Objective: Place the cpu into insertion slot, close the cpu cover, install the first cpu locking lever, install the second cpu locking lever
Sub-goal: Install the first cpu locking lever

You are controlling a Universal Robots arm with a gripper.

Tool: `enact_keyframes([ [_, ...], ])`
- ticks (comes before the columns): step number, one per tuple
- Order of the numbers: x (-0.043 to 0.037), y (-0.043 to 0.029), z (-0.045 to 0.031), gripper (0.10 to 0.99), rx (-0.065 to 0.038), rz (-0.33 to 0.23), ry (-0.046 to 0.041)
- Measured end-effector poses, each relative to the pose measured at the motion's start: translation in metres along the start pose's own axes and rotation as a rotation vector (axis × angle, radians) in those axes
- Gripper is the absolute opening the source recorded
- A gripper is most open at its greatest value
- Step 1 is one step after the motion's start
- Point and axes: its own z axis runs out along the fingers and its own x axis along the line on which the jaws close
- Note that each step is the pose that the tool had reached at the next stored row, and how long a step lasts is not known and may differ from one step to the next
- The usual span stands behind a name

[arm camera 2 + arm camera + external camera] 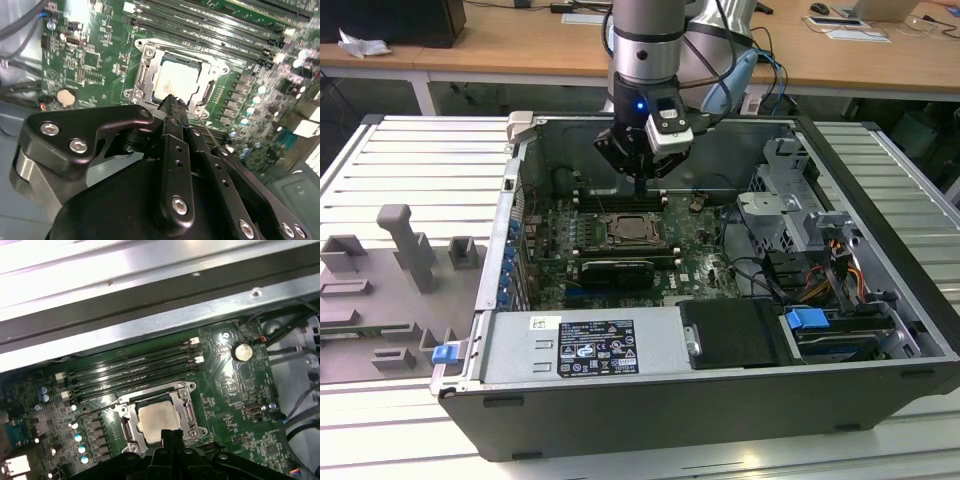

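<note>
Exterior view: clenched, empty jaws at 12 o'clock of cpu [633,228], seated in insertion slot [661,238]; case walls [720,430] well apart.

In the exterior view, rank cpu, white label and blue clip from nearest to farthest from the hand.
1. cpu, right beside the hand.
2. white label, nearer the camera than the cpu.
3. blue clip, far off at the exterior view's left.
</note>
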Motion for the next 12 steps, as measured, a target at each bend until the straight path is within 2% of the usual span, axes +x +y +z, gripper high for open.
enact_keyframes([
  [2, 0.0, 0.0001, 0.0009, 0.106, -0.001, -0.06, 0.0025],
  [10, 0.0001, 0.0002, 0.0043, 0.106, -0.007, -0.214, 0.0037],
  [12, 0.0003, 0.0001, 0.0056, 0.106, -0.012, -0.255, 0.0051],
])
